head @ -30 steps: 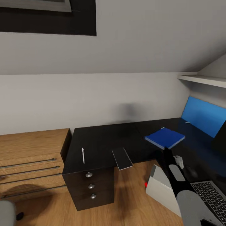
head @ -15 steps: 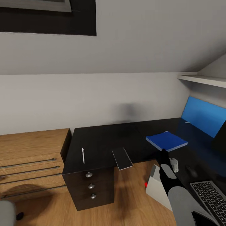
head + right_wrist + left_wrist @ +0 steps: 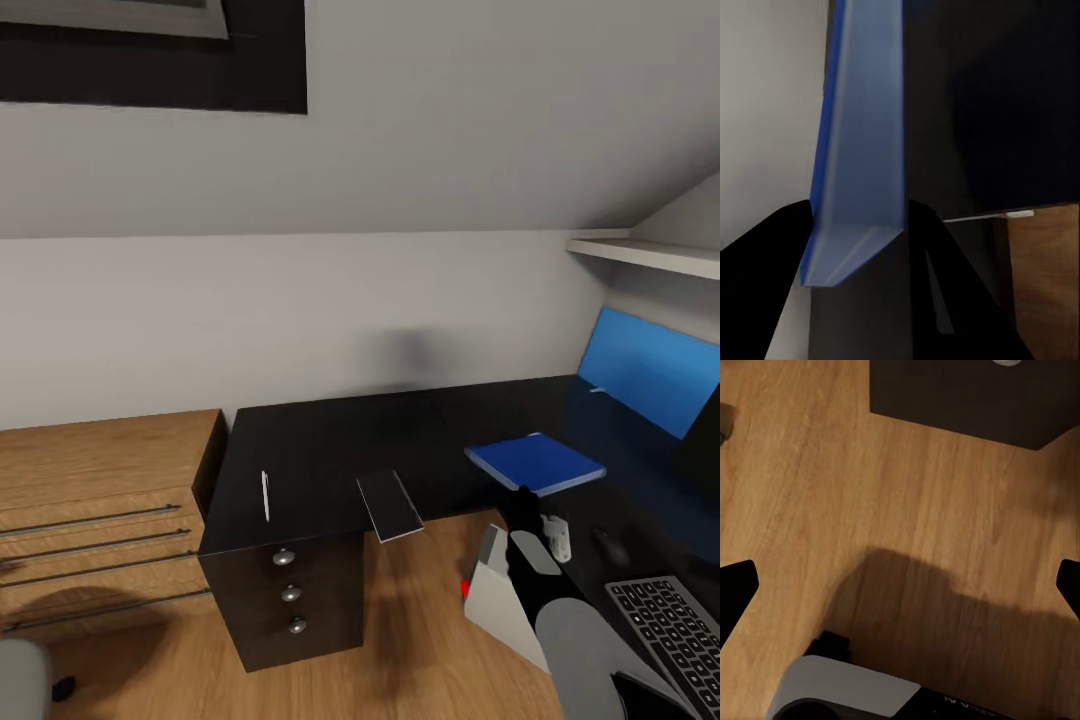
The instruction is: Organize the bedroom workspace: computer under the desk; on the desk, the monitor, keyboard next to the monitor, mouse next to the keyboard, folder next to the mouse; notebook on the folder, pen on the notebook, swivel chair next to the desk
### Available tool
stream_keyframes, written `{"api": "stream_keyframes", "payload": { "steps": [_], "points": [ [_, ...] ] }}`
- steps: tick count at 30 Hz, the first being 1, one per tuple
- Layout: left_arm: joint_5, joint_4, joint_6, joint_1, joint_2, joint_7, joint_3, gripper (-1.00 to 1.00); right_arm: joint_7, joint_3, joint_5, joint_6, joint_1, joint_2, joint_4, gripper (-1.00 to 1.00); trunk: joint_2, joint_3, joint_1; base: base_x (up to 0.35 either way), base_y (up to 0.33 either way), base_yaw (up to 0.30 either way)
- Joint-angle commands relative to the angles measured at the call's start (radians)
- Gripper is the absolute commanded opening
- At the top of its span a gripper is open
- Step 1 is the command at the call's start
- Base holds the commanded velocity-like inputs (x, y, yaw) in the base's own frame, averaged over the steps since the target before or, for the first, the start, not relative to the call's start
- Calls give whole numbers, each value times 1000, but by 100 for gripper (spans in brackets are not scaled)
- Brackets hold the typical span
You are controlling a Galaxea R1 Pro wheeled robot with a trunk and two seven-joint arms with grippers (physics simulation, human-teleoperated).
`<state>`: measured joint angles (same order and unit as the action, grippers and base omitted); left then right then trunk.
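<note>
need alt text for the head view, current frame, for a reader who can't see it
The right gripper holds a blue folder by its near edge, level over a black desk. On the desk lie a white pen, a dark notebook overhanging the front edge, a keyboard and a blue-lit monitor. A white computer stands on the wood floor.

Blue folder (image 3: 535, 462), black bench (image 3: 330, 450), white pen (image 3: 265, 495), dark notebook (image 3: 389, 505), blue-lit monitor (image 3: 650, 370), tan wooden floor (image 3: 420, 640).

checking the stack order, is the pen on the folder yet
No, the pen lies alone at the desk's left end, apart from the folder.
</note>
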<state>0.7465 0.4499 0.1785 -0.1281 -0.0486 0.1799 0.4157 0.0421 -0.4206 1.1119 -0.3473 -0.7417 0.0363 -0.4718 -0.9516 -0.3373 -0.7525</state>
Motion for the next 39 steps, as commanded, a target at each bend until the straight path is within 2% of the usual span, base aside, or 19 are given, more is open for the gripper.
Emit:
{"api": "stream_keyframes", "payload": {
  "steps": [1, 5, 9, 12, 20, 34, 39],
  "points": [
    [7, 1, 4, -1, 0, 7, 9, 100, 1, -1, 9, -10, -1, -2, 6, -100, -1, -1, 0, 19, -18, 0],
    [6, 1, 3, -1, 1, 7, 13, 100, -6, 0, 9, -21, -1, -10, 19, -100, -1, -1, 0, 130, -119, 0],
    [7, 1, 4, -1, 1, 8, 47, 100, -8, 5, 6, -24, -1, -15, 22, -100, -1, -1, 0, 107, -104, 0],
    [7, 1, 5, -1, 1, 7, 56, 100, -11, 6, 5, -24, -1, -20, 24, -100, -1, -1, 0, 22, -21, 0],
    [8, 1, 4, -1, 1, 6, 61, 100, -98, 6, 5, -25, -2, -45, 36, -100, -1, -1, 0, 3, -3, 0],
    [8, 1, 4, -1, 0, 3, 63, 100, -108, 6, 1, -46, -2, -51, 35, -100, -1, -1, 0, 47, -35, 0],
    [9, 1, 0, -1, 0, 4, 63, 100, -109, 6, 0, -48, -2, -61, 36, -100, -1, -1, 0, 176, -31, 0]
  ]
}}
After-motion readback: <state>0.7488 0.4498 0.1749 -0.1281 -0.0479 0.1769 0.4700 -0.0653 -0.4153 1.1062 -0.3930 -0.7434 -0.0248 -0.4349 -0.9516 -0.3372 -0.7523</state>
